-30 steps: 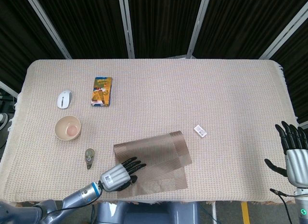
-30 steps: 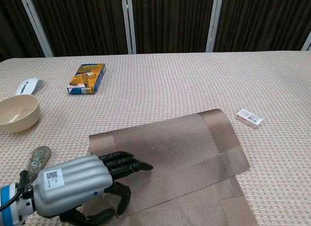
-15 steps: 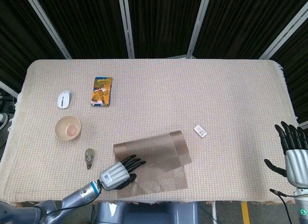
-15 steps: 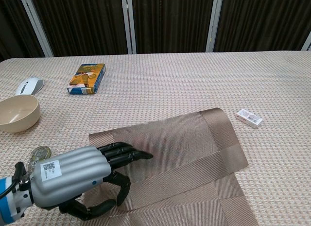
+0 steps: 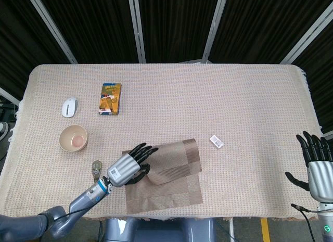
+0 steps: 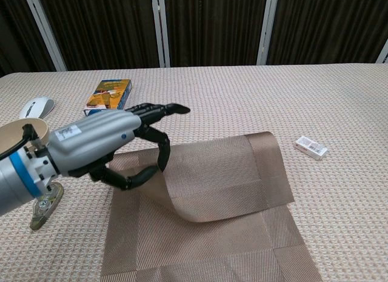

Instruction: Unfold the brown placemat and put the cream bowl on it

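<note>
The brown placemat (image 5: 171,175) (image 6: 225,191) lies folded near the table's front edge, its upper layer curling up on the left side. My left hand (image 5: 128,166) (image 6: 104,145) pinches that raised left edge between thumb and fingers, a little above the table. The cream bowl (image 5: 73,138) (image 6: 11,135) stands upright to the left of the mat, partly hidden behind my left wrist in the chest view. Off the table's right front corner, my right hand (image 5: 316,166) hangs with fingers spread and holds nothing; only the head view shows it.
A white mouse (image 5: 69,107) (image 6: 35,106) and a yellow-blue box (image 5: 110,98) (image 6: 109,91) lie behind the bowl. A small grey-green gadget (image 5: 96,169) (image 6: 43,210) sits just left of the mat. A small white packet (image 5: 217,141) (image 6: 311,147) lies right of the mat.
My left hand has risen from the mat's front left and moved back, lifting the upper layer's left edge, which now curls up off the lower layer. The right hand has stayed put.
</note>
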You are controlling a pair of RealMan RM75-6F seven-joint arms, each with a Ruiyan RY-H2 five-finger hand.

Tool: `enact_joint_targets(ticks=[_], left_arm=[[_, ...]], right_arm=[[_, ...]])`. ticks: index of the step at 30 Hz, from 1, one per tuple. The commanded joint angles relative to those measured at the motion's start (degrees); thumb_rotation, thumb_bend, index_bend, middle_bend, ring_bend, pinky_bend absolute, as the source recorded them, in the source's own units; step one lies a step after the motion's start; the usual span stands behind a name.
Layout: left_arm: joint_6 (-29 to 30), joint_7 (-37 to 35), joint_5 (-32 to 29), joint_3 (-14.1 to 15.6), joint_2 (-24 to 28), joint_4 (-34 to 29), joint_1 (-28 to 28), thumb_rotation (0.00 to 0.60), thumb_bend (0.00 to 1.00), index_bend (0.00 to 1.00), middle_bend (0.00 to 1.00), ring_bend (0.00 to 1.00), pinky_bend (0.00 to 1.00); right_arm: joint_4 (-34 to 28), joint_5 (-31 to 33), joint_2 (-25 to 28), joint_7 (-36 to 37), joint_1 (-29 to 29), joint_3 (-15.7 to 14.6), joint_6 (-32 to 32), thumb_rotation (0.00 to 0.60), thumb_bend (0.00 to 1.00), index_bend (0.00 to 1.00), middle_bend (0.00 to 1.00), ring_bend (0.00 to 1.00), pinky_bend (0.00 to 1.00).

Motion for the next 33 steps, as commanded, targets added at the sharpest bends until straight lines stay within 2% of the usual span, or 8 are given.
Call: enact_joint_targets(ticks=[1,5,13,24,27,29,31,33], left_arm=[[-4.29,0.55,-6.81,-6.26,0.15,-0.47,-2.69,0.600,0.49,0.66,0.00,0.00,0.00],[-7.25,3.47,-11.77,-10.63,-0.06,0.69,-4.85,0.600,0.49,0.67,0.00,0.00,0.00],[-9.26,5.38,-19.46,-15.14,-0.85,6.32,-6.19,0.600,0.49,0.67,0.00,0.00,0.00],[-10.13,0.39,-23.12,-14.81,-2.29,17.93,-5.44,0.600,0.51,0.65,0.00,0.00,0.00],[-10.00,-0.69,-23.66,-14.71,-2.31,19.62,-5.02,0.600,0.46,0.42,0.00,0.00,0.00],[-9.36,-0.16,-24.23,-14.82,-1.81,20.23,-4.51,0.600,0.37,0.17,0.00,0.00,0.00],[-8.17,0.53,-24.34,-14.88,-1.21,20.14,-3.97,0.600,0.21,0.03,0.00,0.00,0.00],[-6.92,1.03,-24.36,-14.93,-0.41,19.54,-3.34,0.600,0.06,0.00,0.00,0.00,0.00]], right_arm=[[0.05,0.03,-0.15,-0.37,0.09,-0.03,-0.17,0.600,0.00,0.00,0.00,0.00,0.00],[0.14,0.45,-0.27,-0.66,0.13,0.13,-0.29,0.600,0.00,0.00,0.00,0.00,0.00],[0.63,1.42,-0.64,-1.19,0.35,0.49,-0.81,0.600,0.00,0.00,0.00,0.00,0.00],[0.97,2.00,-1.50,-2.76,0.73,0.38,-1.71,0.600,0.00,0.00,0.00,0.00,0.00],[0.94,2.09,-1.63,-2.99,0.77,0.34,-1.83,0.600,0.00,0.00,0.00,0.00,0.00],[0.90,2.07,-1.72,-3.16,0.81,0.27,-1.95,0.600,0.00,0.00,0.00,0.00,0.00],[0.86,2.03,-1.71,-3.18,0.81,0.24,-1.94,0.600,0.00,0.00,0.00,0.00,0.00],[0.79,2.04,-1.68,-3.04,0.77,0.27,-1.83,0.600,0.00,0.00,0.00,0.00,0.00]])
